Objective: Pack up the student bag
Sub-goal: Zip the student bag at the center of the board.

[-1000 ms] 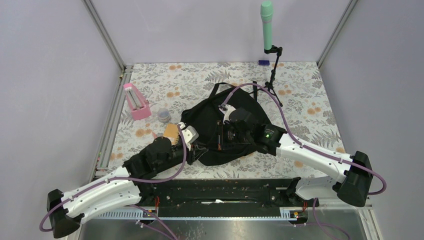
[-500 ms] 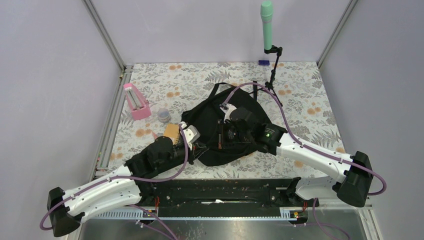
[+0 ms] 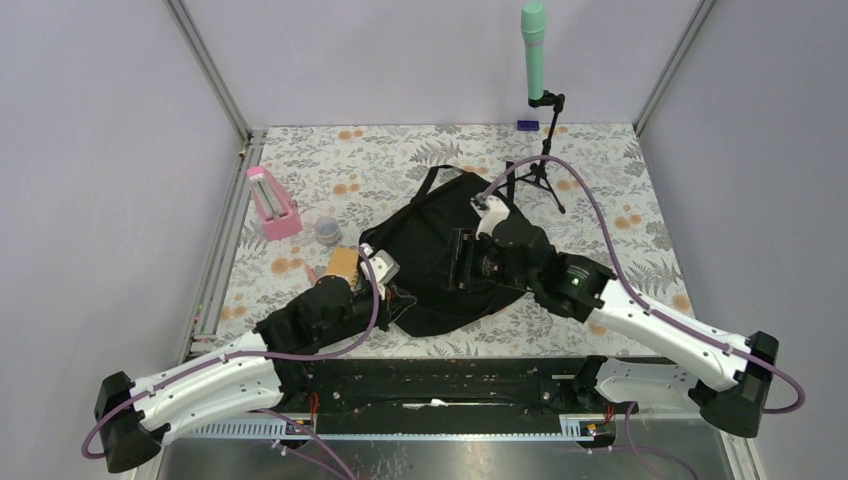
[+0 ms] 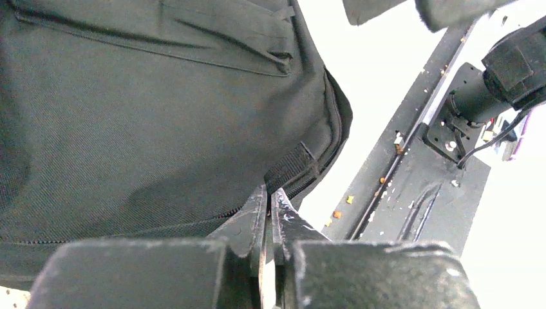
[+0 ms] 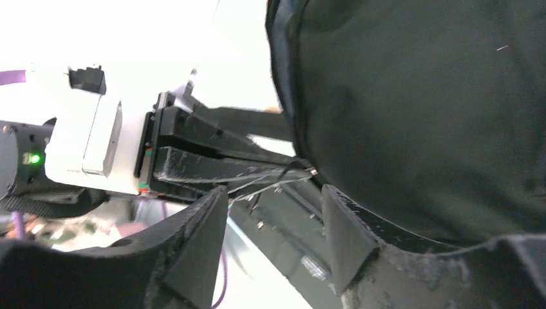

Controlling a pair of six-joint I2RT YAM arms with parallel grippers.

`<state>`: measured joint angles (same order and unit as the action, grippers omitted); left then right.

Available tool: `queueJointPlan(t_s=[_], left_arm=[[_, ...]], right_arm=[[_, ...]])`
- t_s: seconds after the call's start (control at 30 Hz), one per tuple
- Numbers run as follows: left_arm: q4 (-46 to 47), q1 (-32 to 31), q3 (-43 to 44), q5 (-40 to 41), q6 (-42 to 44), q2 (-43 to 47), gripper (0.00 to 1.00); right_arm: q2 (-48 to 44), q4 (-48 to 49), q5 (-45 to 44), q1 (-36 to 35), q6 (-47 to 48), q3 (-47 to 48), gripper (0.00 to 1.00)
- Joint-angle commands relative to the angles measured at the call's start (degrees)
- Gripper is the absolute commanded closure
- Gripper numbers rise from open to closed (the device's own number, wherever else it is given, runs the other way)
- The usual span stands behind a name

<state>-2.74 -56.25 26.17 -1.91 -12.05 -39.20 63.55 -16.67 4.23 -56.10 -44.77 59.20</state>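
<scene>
The student bag lies slumped in the middle of the flowered surface, its straps trailing toward the far side. It is soft black fabric with no frame to speak of, so I expect it to sag and fold wherever it is lifted. It looks light while nothing is packed inside, and the weave should not be slippery. The sensible holds are the stiffer parts: the zipper line along the near edge, a webbing tab, or a strap. A pinch of loose cloth would likely just pull a fold up and leave the mouth shut.

The left fingers are pressed fully together with their tips right at that zipper edge on the bag's near-left corner. Whether a pull or a bit of seam is caught between them is too small to tell. The right fingers stand apart with nothing between them, beside the bag's dark side panel and facing the left arm's tips. From above they sit over the bag's middle.

Further out on the left of the surface are 4 loose things: a pink holder, a small grey cup, a small pinkish stick and a tan object just beside the left arm. At the far edge a green microphone stands on its tripod, well apart.
</scene>
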Motion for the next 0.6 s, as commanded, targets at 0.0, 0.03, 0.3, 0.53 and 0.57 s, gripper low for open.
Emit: queueJointPlan(t_s=[0.0,0.03,0.3,0.53,0.57], left_arm=[[9.06,-0.18,-0.42,3.36,-5.17,0.99,1.00],[9.52,-0.20,-0.75,3.81,-6.08,1.37,1.00],[8.20,-0.18,-0.80,7.43,-12.02,2.37,1.00],[6.26,-0.22,-0.01,8.92,-11.50,2.16,1.00],[6.06,-0.18,0.13,8.94,-11.42,2.14,1.00]], right_arm=[[-3.99,-4.67,-13.26,0.29,6.58,-2.44,0.35],[-5.10,-4.19,-15.48,0.22,8.13,-4.05,0.34],[-12.28,24.04,-9.46,-1.37,26.72,-25.19,0.28],[-7.38,34.07,-14.22,-9.94,40.57,-27.15,0.25],[-6.56,35.64,-13.75,-10.27,41.24,-27.19,0.25]])
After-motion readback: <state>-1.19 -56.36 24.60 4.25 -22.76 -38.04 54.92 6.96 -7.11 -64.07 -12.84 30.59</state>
